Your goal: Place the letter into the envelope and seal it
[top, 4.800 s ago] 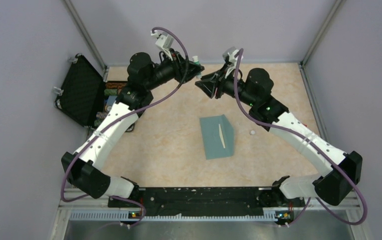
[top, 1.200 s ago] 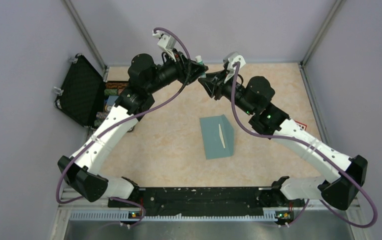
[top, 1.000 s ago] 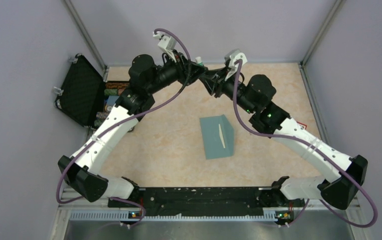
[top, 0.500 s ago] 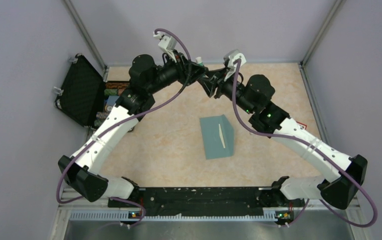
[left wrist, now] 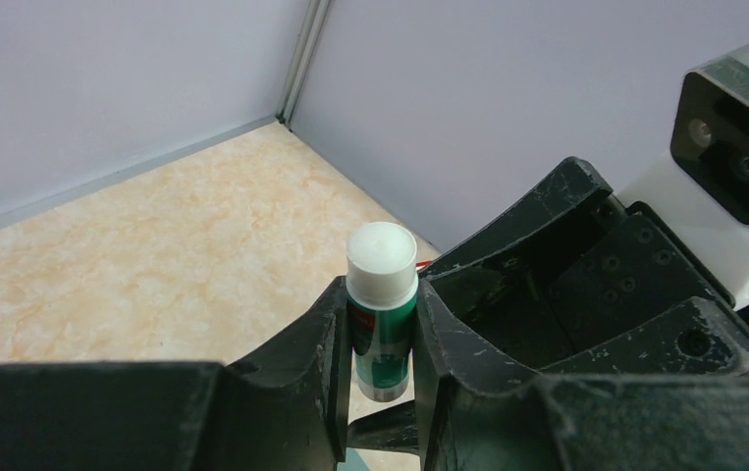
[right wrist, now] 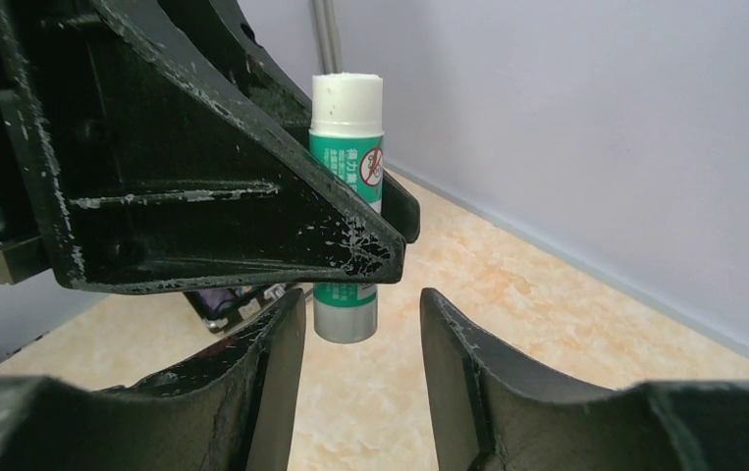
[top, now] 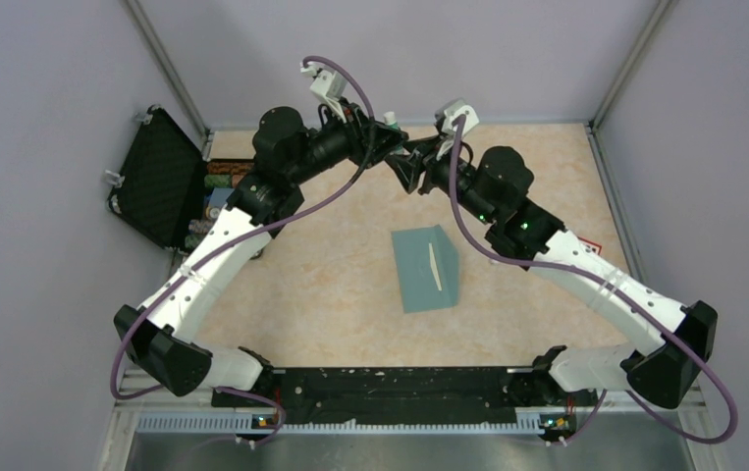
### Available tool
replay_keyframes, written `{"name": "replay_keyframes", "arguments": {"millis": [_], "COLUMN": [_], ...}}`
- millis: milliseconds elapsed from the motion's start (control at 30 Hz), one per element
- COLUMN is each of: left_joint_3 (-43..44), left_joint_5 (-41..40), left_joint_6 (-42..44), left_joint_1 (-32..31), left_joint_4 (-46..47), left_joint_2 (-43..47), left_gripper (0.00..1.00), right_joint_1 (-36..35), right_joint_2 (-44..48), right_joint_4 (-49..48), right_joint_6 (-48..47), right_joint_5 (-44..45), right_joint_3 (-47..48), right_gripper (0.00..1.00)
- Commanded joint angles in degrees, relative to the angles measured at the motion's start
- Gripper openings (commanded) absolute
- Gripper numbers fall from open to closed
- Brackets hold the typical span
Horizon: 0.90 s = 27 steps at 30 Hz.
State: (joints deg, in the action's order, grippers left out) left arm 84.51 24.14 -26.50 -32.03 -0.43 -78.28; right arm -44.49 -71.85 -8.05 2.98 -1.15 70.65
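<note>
Left gripper (left wrist: 380, 329) jaws clenched a glue stick (left wrist: 381, 263); the right gripper (right wrist: 360, 306) gaped. Envelope (top: 414, 275) looked limp, best pinched by an edge.

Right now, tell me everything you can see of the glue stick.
The glue stick is a plastic cylinder with a green printed body bearing a red prohibition symbol, a white top and a grey base. It is held roughly upright in the air, clamped mid-body by the left hand. The right hand brackets its base, open, with gaps showing.
</note>
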Motion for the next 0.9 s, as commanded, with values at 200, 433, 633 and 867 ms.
{"name": "replay_keyframes", "arguments": {"millis": [200, 433, 633, 867], "left_joint_3": [0.0, -0.7, -2.2, -2.0], "left_joint_5": [0.0, 3.6, 31.2, 37.9], "left_joint_6": [-0.6, -0.8, -5.6, -5.2], "left_joint_1": [-0.1, 0.3, 4.5, 5.6], "left_joint_4": [2.5, 3.0, 10.8, 11.5], "left_joint_2": [0.9, 0.5, -1.5, -2.3], "left_gripper": [0.0, 0.0, 0.0, 0.0], "right_joint_1": [-0.6, 1.2, 12.2, 13.2], "right_joint_2": [0.0, 2.4, -1.0, -5.8], "right_joint_4": [-2.3, -4.4, -3.8, -12.9], "right_joint_6": [-0.3, 0.3, 16.8, 26.2], "right_joint_5": [0.9, -9.8, -49.1, -75.1], "right_joint_3": [1.2, 1.0, 5.9, 4.7], "right_gripper": [0.24, 0.0, 0.0, 0.02]}}
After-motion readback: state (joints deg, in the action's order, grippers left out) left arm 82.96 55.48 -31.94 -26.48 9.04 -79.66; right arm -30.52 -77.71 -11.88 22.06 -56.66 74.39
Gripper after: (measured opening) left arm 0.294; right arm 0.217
